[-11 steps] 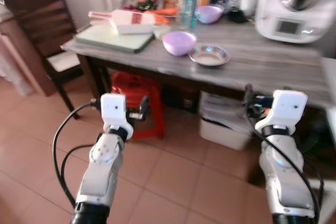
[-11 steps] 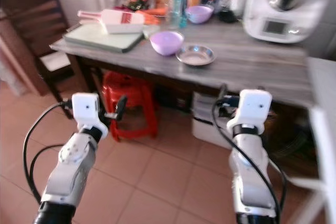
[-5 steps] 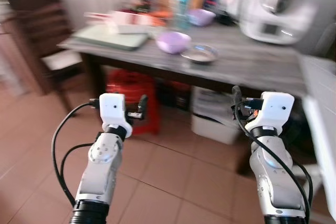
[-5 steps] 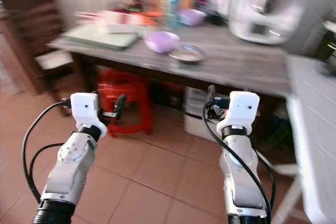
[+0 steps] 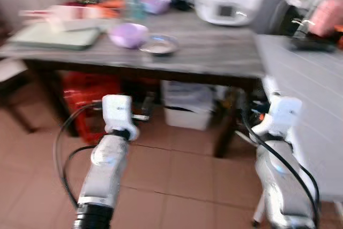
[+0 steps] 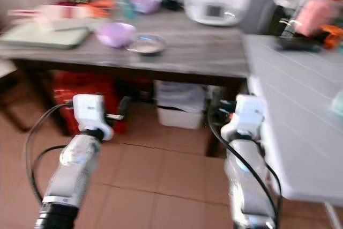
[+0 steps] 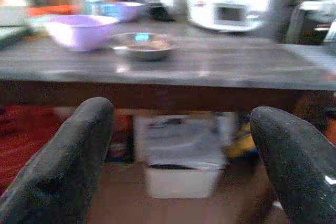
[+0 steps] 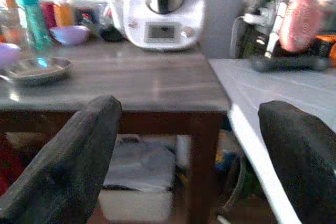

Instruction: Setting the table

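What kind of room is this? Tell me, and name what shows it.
Most likely a home kitchen or dining corner. A white kitchen machine stands at the back of a grey wooden table, beside a purple bowl and a metal dish, with bottles behind and a tiled floor below.

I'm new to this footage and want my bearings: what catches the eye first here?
The two silver arms reach forward over the tiled floor, the left gripper and the right gripper both open and holding nothing. Ahead stands a grey wooden table bearing a lilac bowl beside a shallow metal dish, with a large white kitchen machine at its far edge.
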### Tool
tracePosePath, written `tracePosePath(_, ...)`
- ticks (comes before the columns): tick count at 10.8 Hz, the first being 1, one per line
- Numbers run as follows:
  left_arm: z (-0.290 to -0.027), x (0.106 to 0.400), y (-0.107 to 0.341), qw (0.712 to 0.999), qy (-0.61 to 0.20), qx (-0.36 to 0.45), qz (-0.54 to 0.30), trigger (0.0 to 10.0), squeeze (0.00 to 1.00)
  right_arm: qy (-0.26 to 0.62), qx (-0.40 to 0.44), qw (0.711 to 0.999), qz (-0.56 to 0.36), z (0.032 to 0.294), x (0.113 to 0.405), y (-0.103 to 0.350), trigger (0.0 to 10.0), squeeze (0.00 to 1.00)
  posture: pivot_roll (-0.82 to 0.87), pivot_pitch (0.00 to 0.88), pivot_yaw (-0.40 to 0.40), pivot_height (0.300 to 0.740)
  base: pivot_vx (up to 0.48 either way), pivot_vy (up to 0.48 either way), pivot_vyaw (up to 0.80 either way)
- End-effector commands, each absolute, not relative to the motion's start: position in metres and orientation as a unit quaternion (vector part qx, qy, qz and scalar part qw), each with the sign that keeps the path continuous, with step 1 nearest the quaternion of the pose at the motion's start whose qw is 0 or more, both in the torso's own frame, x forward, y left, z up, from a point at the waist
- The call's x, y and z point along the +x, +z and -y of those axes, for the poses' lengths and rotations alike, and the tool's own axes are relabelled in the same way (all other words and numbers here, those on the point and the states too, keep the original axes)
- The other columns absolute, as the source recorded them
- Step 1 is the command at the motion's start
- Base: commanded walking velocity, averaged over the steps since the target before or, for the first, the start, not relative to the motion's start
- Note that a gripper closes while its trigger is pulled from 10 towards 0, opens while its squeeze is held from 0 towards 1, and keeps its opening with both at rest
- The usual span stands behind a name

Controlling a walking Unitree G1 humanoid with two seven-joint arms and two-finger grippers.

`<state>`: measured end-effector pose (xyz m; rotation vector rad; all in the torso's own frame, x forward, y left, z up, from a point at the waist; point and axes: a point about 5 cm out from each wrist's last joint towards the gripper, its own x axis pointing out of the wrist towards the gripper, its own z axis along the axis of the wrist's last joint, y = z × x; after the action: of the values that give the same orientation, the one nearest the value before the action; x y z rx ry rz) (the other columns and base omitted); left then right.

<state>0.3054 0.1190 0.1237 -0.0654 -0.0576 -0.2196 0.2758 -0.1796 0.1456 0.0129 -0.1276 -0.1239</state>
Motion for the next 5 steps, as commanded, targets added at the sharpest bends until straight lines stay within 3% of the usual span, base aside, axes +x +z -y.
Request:
tracePosePath(1,-0.132,0.305,0.123,0.995,-0.094,-0.02,0.029,10.0,0.0,-0.046,0.013,0.995,0.085,0.173,0.275,0.155,10.0,0.0,0.03,0.014,0.007,0.74,0.0,-0.281,0.0)
tracePosePath(5,-0.169,0.279,0.103,0.998,-0.059,0.016,-0.002,10.0,0.0,-0.064,-0.023,0.994,0.08,0.184,0.248,0.143,10.0,0.0,0.05,0.029,0.011,0.74,0.0,-0.279,0.0)
